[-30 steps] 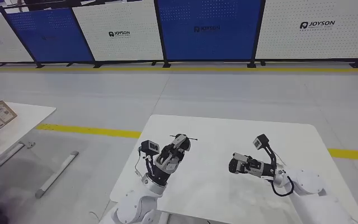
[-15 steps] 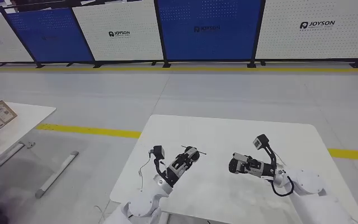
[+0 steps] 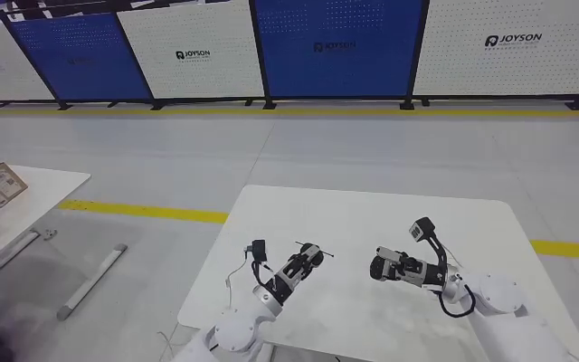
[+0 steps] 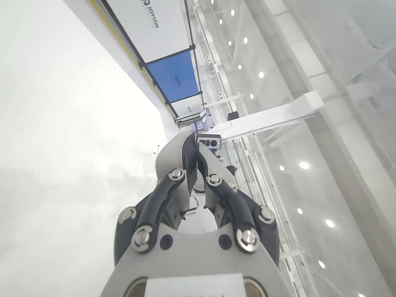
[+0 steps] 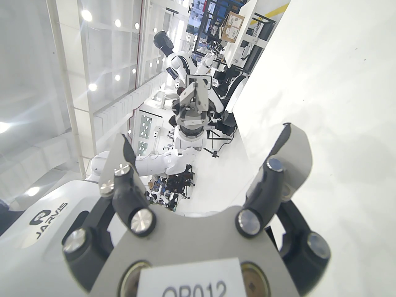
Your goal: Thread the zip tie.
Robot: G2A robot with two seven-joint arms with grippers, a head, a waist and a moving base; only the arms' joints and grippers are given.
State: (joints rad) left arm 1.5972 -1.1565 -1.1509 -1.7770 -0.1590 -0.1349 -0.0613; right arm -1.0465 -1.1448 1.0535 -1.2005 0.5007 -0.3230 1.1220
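In the top view a thin black zip tie (image 3: pixel 315 249) sticks out on both sides of my left gripper (image 3: pixel 308 256), which is shut on it above the white table (image 3: pixel 362 208). In the left wrist view the left gripper (image 4: pixel 195 143) has its pads pressed together, and a short dark sliver of the zip tie (image 4: pixel 195 126) pokes past the tips. My right gripper (image 3: pixel 374 267) hangs to the right of it, a short gap away, facing it. Its fingers are spread wide with nothing between them in the right wrist view (image 5: pixel 205 137), where the left gripper (image 5: pixel 193 100) appears straight ahead.
The white table's front edge (image 3: pixel 271 330) lies close below both arms. A second white table (image 3: pixel 36 195) stands off to the far left. Blue and white panel walls (image 3: pixel 335 45) line the back of the floor.
My left gripper has carried the zip tie to the right and nearer the table's front, closing the gap to the right gripper. The right arm has stayed still.
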